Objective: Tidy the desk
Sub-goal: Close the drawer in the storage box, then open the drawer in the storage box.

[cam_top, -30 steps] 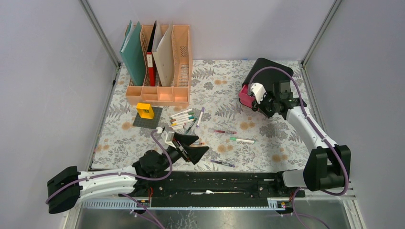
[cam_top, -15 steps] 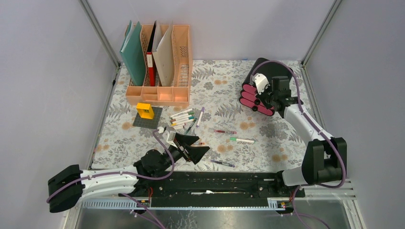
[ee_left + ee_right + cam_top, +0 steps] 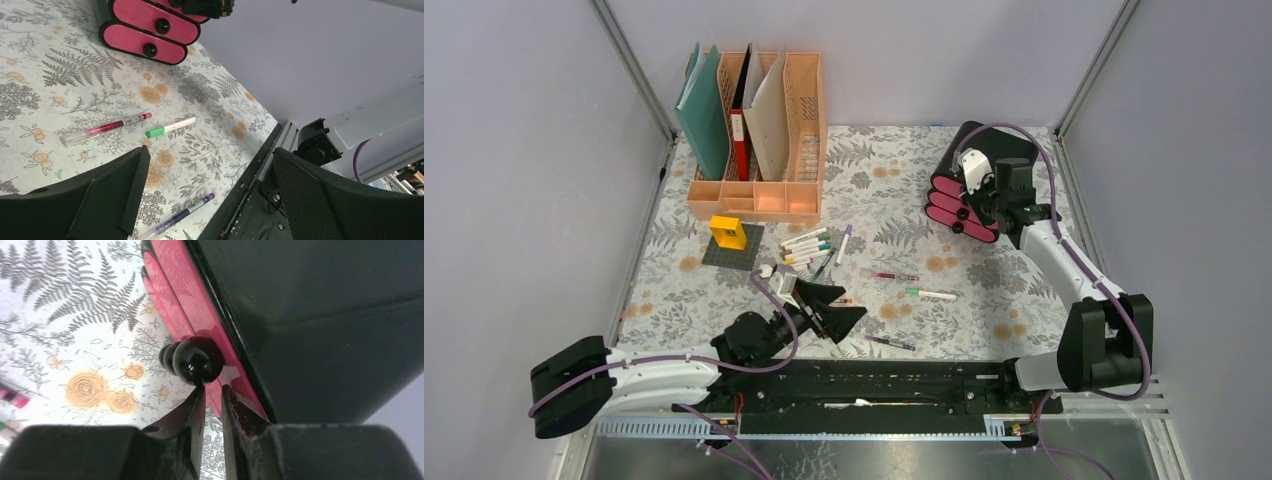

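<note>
The desk [image 3: 884, 170] has a fern-and-flower cloth. The black-and-pink drawer box [image 3: 952, 205] stands at the back right with three pink fronts showing. It also shows in the left wrist view [image 3: 150, 35]. My right gripper [image 3: 976, 208] is at those fronts. In the right wrist view it [image 3: 212, 392] is shut with a thin slit, its tips just under a black drawer knob [image 3: 195, 359], gripping nothing. My left gripper [image 3: 850, 300] hangs open and empty over the front middle of the cloth. In its own view [image 3: 210, 150] a purple pen [image 3: 180, 217] lies below the jaws.
A peach file rack [image 3: 759, 195] with folders stands back left. A yellow block [image 3: 728, 232] sits on a dark plate [image 3: 724, 254]. A cluster of markers [image 3: 809, 248], a red pen [image 3: 894, 276], a green-capped marker [image 3: 931, 294] and the purple pen [image 3: 891, 343] lie mid-desk. The black base rail [image 3: 874, 380] runs along the front.
The right gripper has moved slightly further back, still at the fronts of the drawer box. The left arm has crept slightly right, still open.
</note>
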Motion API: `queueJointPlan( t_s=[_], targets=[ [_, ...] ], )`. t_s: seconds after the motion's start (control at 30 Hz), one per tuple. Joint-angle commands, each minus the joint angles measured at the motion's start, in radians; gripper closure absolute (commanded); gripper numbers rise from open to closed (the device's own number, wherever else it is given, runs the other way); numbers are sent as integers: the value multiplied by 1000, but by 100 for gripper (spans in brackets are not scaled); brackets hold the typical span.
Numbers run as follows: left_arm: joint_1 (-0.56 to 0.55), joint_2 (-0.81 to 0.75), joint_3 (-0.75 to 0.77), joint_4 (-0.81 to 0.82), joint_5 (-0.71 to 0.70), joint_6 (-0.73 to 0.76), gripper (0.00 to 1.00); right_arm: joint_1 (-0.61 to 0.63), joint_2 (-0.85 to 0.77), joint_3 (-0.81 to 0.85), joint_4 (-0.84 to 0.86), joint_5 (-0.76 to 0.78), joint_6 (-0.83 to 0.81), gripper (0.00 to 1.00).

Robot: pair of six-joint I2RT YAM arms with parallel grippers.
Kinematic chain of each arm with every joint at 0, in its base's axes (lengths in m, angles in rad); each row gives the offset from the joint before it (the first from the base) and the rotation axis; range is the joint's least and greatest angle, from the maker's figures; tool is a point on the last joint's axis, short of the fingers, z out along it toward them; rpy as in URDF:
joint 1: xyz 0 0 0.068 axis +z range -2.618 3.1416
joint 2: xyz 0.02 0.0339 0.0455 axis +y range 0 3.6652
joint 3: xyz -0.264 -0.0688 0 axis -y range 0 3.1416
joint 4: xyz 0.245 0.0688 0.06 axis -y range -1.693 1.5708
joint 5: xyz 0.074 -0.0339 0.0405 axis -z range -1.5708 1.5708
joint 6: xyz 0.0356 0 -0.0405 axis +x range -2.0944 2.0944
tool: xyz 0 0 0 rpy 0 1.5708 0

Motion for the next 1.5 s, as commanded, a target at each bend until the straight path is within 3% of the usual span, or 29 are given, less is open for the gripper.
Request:
queueJointPlan(
  t_s=[0.0, 0.23, 0.37, 0.57, 0.77, 0.97, 1.2, 1.47],
  targets=[
    [11, 76, 24, 150, 29, -53, 1, -1, -79, 61, -79, -73, 15, 73],
    [50, 274, 79, 312, 125, -128, 1, -1, -229, 97, -292, -332, 52, 54],
    [74, 370, 128, 369, 187, -163, 1, -2, -321, 93, -348, -434, 107, 48],
    [110, 501, 259, 295, 225, -234, 1, -3, -463, -1, -308, -524, 199, 39],
    [152, 690, 435, 250, 309, -306, 1, -6, -546, -94, -202, -342, 195, 30],
    [171, 918, 648, 214, 337, -369, 1, -38, -629, -176, -50, -174, 335, 19],
    [193, 1128, 856, 196, 317, -441, 1, -58, -674, -228, 75, 42, 474, 15],
    [232, 1329, 1061, 198, 268, -583, 5, -57, -712, -244, 106, 83, 491, 15]
  ],
)
